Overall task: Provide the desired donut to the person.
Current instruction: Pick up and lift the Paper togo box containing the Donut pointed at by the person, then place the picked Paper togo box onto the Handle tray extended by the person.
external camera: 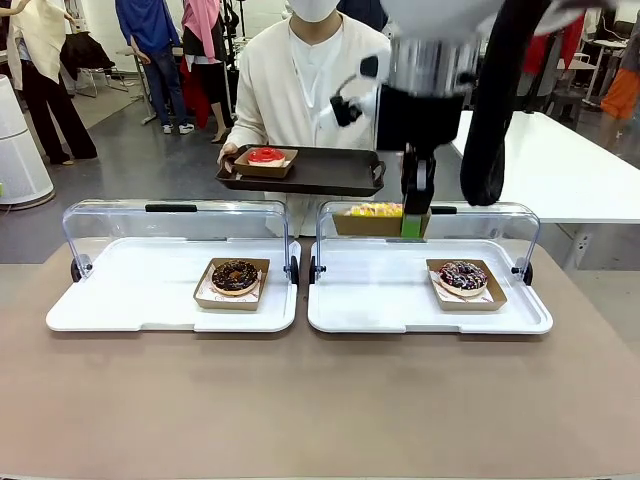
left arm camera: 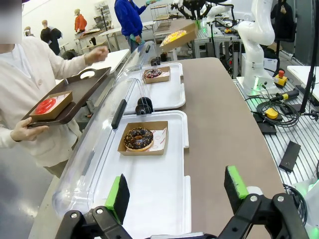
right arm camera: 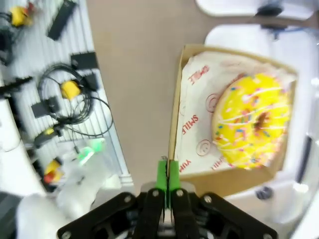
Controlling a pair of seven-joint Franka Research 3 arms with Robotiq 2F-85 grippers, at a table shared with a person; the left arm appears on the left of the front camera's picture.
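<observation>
Front view: my right claw (external camera: pixel 412 226) hangs at about one o'clock, clenched on the three o'clock rim of the cardboard box (external camera: pixel 372 224) that holds the yellow donut (external camera: pixel 375 210). The box is lifted clear of the white tray (external camera: pixel 400 300) beneath it. At twelve o'clock the person (external camera: pixel 310 70) holds out a dark tray (external camera: pixel 330 170) with a red donut (external camera: pixel 266 155) at its nine o'clock end. A chocolate donut (external camera: pixel 235 277) sits at eight o'clock and a sprinkled donut (external camera: pixel 463 276) at four o'clock.

Left wrist view: my left claw (left arm camera: pixel 176 174) is released, its jaws wide apart over the table (left arm camera: pixel 219 124) and a white tray's edge. The chocolate donut (left arm camera: pixel 138 138) lies ahead at twelve o'clock. The person (left arm camera: pixel 30 79) stands at nine o'clock, and the yellow donut (left arm camera: pixel 174 36) is raised far off at twelve.

Right wrist view: my right claw (right arm camera: pixel 167 174) pinches the box wall at six o'clock, and the yellow donut (right arm camera: pixel 254 127) lies at three o'clock.
</observation>
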